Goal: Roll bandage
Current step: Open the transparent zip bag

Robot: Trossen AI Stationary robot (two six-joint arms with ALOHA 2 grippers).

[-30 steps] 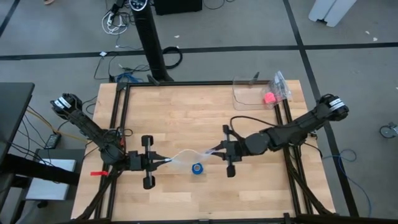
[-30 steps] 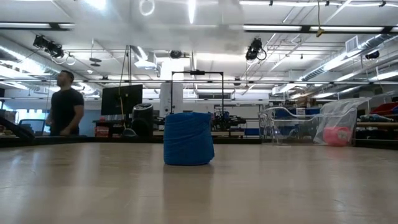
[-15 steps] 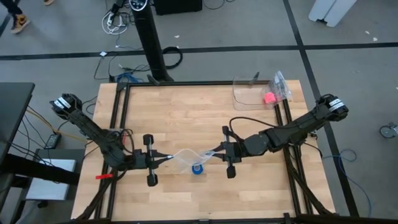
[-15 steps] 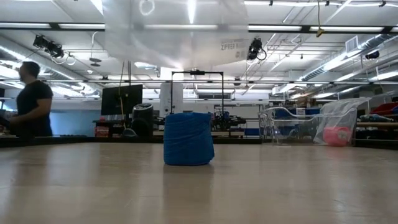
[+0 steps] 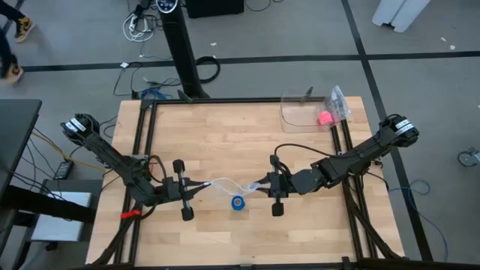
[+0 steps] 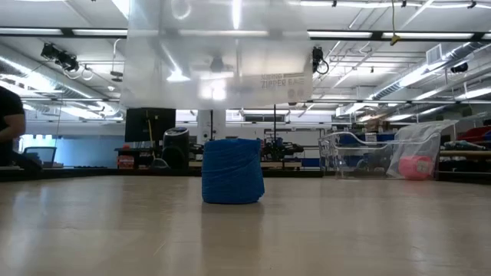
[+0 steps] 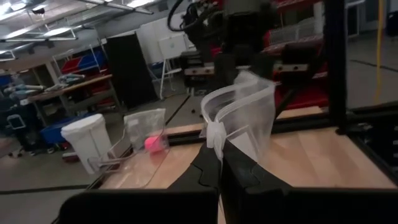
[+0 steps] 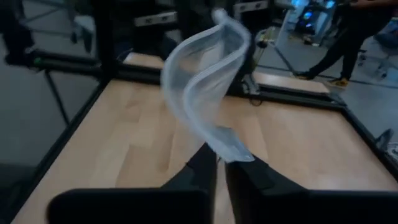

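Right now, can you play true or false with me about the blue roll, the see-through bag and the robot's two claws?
1. The blue roll stands on the table, coiled up. True.
2. The left claw is squeezing the blue roll. False: it pinches one edge of the clear bag; nothing touches the roll.
3. Both claws hold the same bag, one at each end. False: the right claw is letting go of the other edge.
4. The bag lies flat on the table. False: in the low view it hangs in the air above the roll.
5. The pink ball sits next to the blue roll. False: it is far off, in a clear wrapper at a table corner.
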